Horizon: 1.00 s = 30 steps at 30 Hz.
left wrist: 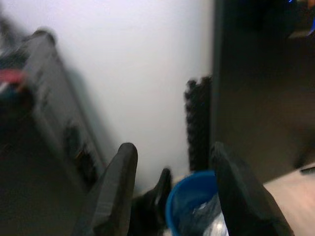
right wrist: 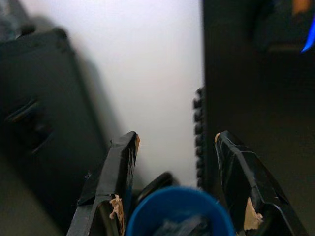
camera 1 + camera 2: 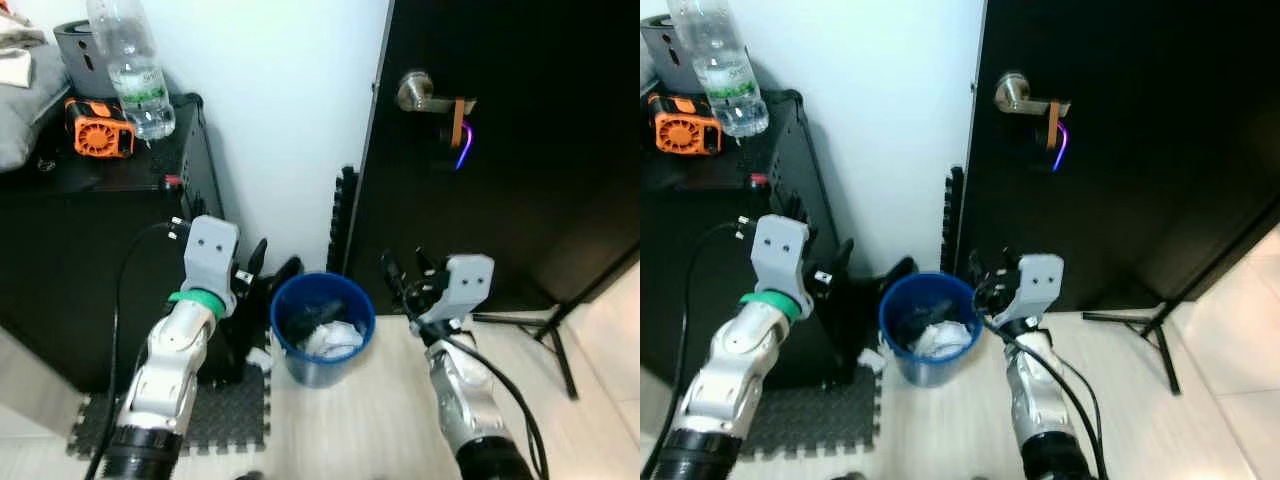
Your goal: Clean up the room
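Both grippers hang released beside the blue bin [image 3: 322, 325] on the floor: left gripper [image 1: 172, 191] and right gripper [image 2: 174, 187] flank it, fingers apart. Crumpled white trash [image 3: 330, 338] lies inside.

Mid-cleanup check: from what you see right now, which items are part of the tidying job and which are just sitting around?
Part of the job:
- blue bin on the floor, with crumpled white trash inside
- left gripper, open, beside the bin
- right gripper, open, on the bin's other side

Just sitting around:
- clear plastic bottle on the black cabinet
- orange gadget beside the bottle
- foam floor mat
- black door
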Tool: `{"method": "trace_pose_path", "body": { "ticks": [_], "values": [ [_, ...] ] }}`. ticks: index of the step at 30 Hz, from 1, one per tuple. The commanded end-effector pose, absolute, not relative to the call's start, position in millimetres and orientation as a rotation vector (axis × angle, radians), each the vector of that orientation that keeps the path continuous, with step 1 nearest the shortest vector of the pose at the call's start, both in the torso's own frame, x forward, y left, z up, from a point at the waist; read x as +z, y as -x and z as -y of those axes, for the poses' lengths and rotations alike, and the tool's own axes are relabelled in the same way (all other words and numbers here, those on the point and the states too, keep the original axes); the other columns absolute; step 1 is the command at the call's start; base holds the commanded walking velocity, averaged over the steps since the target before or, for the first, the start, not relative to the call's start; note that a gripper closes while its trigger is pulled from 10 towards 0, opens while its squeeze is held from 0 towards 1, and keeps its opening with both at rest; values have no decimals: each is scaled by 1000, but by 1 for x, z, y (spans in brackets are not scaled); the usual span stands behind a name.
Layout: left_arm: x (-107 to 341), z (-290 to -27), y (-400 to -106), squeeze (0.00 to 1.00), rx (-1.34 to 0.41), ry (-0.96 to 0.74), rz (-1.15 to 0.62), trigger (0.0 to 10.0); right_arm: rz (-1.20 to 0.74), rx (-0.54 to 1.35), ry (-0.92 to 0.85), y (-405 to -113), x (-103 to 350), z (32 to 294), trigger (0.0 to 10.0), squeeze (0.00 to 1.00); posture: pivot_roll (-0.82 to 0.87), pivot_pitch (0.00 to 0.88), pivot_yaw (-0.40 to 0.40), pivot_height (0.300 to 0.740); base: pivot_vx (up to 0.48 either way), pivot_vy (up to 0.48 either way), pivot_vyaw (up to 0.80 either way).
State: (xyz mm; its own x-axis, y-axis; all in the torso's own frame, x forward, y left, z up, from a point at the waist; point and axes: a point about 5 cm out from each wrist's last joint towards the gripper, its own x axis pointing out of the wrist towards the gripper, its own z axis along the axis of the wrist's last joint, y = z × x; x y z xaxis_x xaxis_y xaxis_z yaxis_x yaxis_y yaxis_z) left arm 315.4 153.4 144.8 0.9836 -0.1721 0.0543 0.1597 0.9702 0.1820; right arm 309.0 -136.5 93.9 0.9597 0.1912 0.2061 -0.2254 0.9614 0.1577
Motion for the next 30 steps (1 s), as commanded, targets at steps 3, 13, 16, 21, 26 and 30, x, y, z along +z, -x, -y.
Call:
{"method": "trace_pose_path", "body": {
  "ticks": [3,13,16,21,26,30],
  "values": [
    [140,-154,-315,0,-160,-174,60,10000,179,214,-177,-308,92,136,10000,0,105,0,42,706,-321,0,0],
    [139,-153,-314,0,-161,-172,60,10000,166,206,-171,-307,89,139,10000,0,101,0,39,706,-316,0,0],
    [136,-152,-315,0,-164,-173,42,10000,154,201,-168,-307,87,140,10000,0,100,0,39,706,-99,0,-317],
    [101,-151,-312,0,-228,-173,-167,10000,-8,196,-120,-302,58,144,10000,0,95,0,37,706,0,0,-784],
    [54,-167,-299,0,-235,-198,-362,10000,-240,216,-52,-279,11,150,10000,0,87,0,31,706,0,0,-783],
    [1,-201,-268,0,-152,-328,-566,10000,-476,228,4,-240,-34,155,10000,0,85,0,22,706,0,0,-781]
  ]
}}
